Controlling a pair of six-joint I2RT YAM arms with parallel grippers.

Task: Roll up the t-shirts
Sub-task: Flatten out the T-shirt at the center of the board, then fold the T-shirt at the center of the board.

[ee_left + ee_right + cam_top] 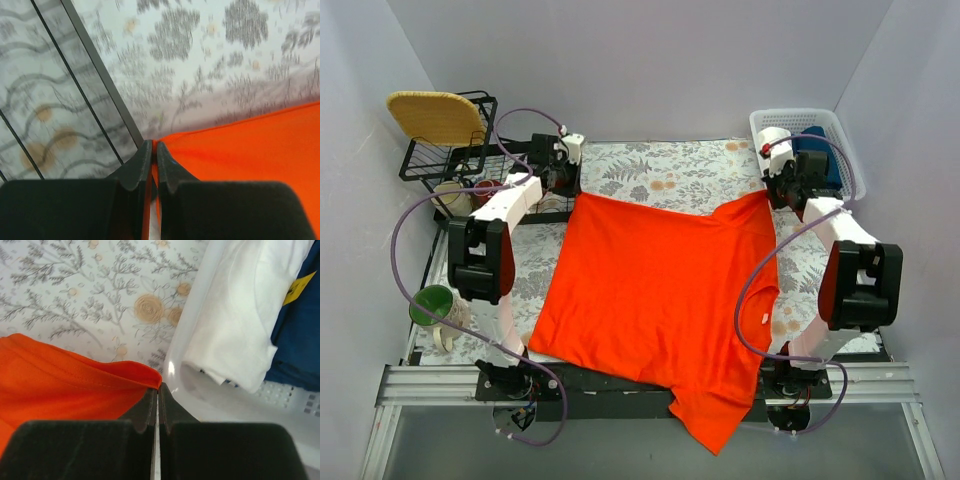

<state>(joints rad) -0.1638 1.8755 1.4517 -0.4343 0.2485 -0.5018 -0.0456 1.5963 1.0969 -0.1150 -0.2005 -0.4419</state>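
Floral cloth (660,170) underlies the t-shirt (650,290); left gripper (154,150) and right gripper (159,392) pinch its upper corners; spreading step, probably; flatten before rolling.

the t-shirt (650,300) is matt orange-red cloth, soft, with a stitched hem. the fingers on my left gripper (153,150) and right gripper (158,392) look like matt black plastic (a faint sheen along the edges). the table cover (100,290) is dull printed cloth. the basket (210,395) is smooth, glossy white plastic, with white cloth (240,315) in it. the rack (110,80) is thin dark metal; the mug (432,305) looks glazed.
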